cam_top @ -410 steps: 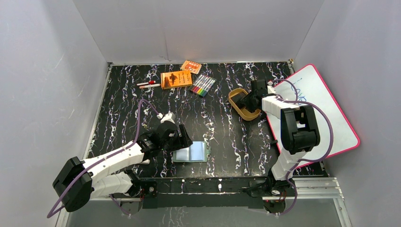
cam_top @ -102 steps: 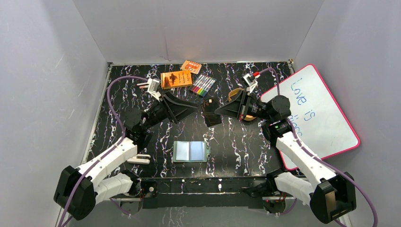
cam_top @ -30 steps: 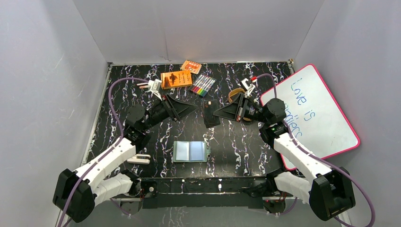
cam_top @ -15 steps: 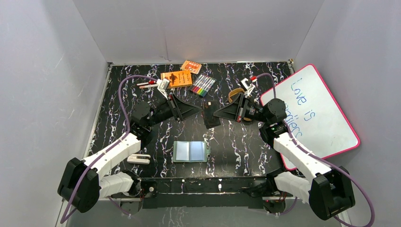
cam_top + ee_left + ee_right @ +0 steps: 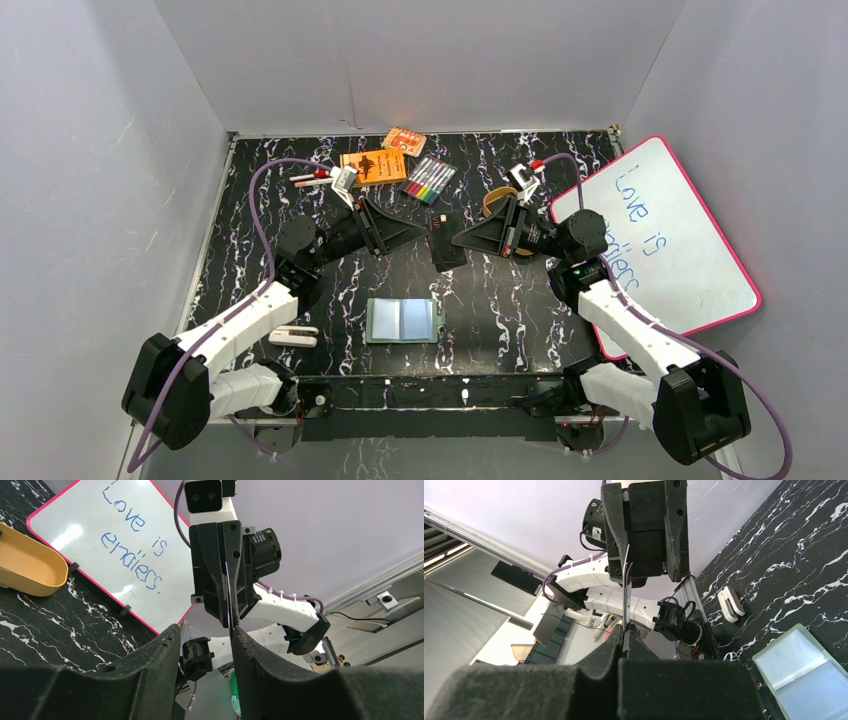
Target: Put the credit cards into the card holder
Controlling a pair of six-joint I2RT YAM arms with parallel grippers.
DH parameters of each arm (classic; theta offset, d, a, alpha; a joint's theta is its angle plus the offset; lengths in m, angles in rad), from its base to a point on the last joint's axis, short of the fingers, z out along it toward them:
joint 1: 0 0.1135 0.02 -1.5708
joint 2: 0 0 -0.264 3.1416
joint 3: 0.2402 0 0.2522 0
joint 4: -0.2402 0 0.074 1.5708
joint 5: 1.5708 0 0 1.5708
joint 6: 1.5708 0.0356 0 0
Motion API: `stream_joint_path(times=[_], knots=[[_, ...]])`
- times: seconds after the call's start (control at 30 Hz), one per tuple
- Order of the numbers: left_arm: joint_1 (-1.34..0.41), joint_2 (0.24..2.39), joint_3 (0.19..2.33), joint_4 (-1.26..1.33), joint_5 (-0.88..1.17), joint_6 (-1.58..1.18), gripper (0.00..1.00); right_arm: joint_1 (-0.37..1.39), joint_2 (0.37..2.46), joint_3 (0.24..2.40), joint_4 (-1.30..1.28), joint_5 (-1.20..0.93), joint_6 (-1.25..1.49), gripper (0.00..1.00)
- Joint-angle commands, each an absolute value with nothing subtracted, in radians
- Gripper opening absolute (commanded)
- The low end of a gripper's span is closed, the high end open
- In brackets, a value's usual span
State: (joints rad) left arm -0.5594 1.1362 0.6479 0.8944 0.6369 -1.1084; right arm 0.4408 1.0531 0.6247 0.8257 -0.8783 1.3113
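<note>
The card holder [image 5: 402,320] lies open on the table near the front, its pale blue sleeves facing up; it also shows in the right wrist view [image 5: 809,675]. My right gripper [image 5: 457,240] is shut on two dark credit cards [image 5: 444,250] and holds them upright in the air above the table's middle. The cards are seen edge-on in the right wrist view [image 5: 625,590]. My left gripper [image 5: 424,232] is open and faces them. In the left wrist view the cards' edges meet the inner side of the right-hand finger [image 5: 260,675]. No other cards show.
Two orange boxes [image 5: 373,167] [image 5: 403,140], a marker set [image 5: 430,179] and pens [image 5: 312,178] lie at the back. A tan oval tray [image 5: 495,203] sits behind my right gripper. A pink-rimmed whiteboard [image 5: 670,240] leans at the right. A small white object [image 5: 293,335] lies front left.
Over the last second my left gripper has moved right, closer to the cards held by my right gripper. The right arm and the card holder have hardly moved.
</note>
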Motion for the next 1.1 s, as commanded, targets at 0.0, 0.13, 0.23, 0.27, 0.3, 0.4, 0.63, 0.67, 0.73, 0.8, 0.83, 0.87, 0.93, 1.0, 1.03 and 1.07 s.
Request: stream_joint_path(times=[0.0, 0.13, 0.23, 0.27, 0.3, 0.4, 0.63, 0.67, 0.73, 0.8, 0.83, 0.87, 0.93, 1.0, 1.03, 1.07], knots=[[-0.555, 1.121, 0.637, 0.949, 0.64, -1.111, 0.42, 0.45, 1.043, 0.661, 0.933, -0.898, 1.327, 0.0], [-0.555, 1.121, 0.63, 0.972, 0.635, -1.12, 0.47, 0.451, 1.04, 0.658, 0.933, -0.899, 1.327, 0.0], [-0.555, 1.123, 0.632, 0.975, 0.634, -1.122, 0.48, 0.451, 1.039, 0.658, 0.933, -0.902, 1.327, 0.0], [-0.555, 1.123, 0.63, 0.976, 0.633, -1.121, 0.48, 0.452, 1.037, 0.658, 0.933, -0.9, 1.327, 0.0], [-0.555, 1.124, 0.63, 0.976, 0.631, -1.122, 0.48, 0.452, 1.038, 0.658, 0.933, -0.902, 1.326, 0.0], [-0.554, 1.126, 0.63, 0.977, 0.623, -1.124, 0.46, 0.454, 1.037, 0.657, 0.935, -0.904, 1.326, 0.0], [-0.554, 1.15, 0.641, 0.976, 0.635, -1.122, 0.39, 0.461, 1.036, 0.661, 0.934, -0.907, 1.325, 0.0], [-0.554, 1.158, 0.643, 0.976, 0.64, -1.123, 0.38, 0.461, 1.036, 0.663, 0.935, -0.907, 1.325, 0.0], [-0.554, 1.17, 0.649, 0.975, 0.65, -1.124, 0.37, 0.463, 1.038, 0.664, 0.936, -0.906, 1.322, 0.0], [-0.555, 1.18, 0.656, 0.976, 0.659, -1.127, 0.37, 0.466, 1.039, 0.667, 0.935, -0.905, 1.323, 0.0], [-0.555, 1.184, 0.66, 0.975, 0.664, -1.127, 0.37, 0.465, 1.041, 0.666, 0.934, -0.904, 1.321, 0.0], [-0.556, 1.186, 0.665, 0.976, 0.67, -1.128, 0.37, 0.466, 1.041, 0.666, 0.93, -0.903, 1.319, 0.0], [-0.555, 1.191, 0.675, 0.978, 0.684, -1.132, 0.37, 0.468, 1.042, 0.666, 0.912, -0.896, 1.309, 0.0], [-0.555, 1.196, 0.683, 0.985, 0.695, -1.141, 0.38, 0.467, 1.043, 0.667, 0.901, -0.889, 1.303, 0.0], [-0.556, 1.198, 0.687, 0.99, 0.701, -1.146, 0.38, 0.468, 1.046, 0.669, 0.898, -0.885, 1.299, 0.0], [-0.557, 1.203, 0.692, 0.994, 0.709, -1.151, 0.38, 0.468, 1.049, 0.67, 0.896, -0.882, 1.298, 0.0]])
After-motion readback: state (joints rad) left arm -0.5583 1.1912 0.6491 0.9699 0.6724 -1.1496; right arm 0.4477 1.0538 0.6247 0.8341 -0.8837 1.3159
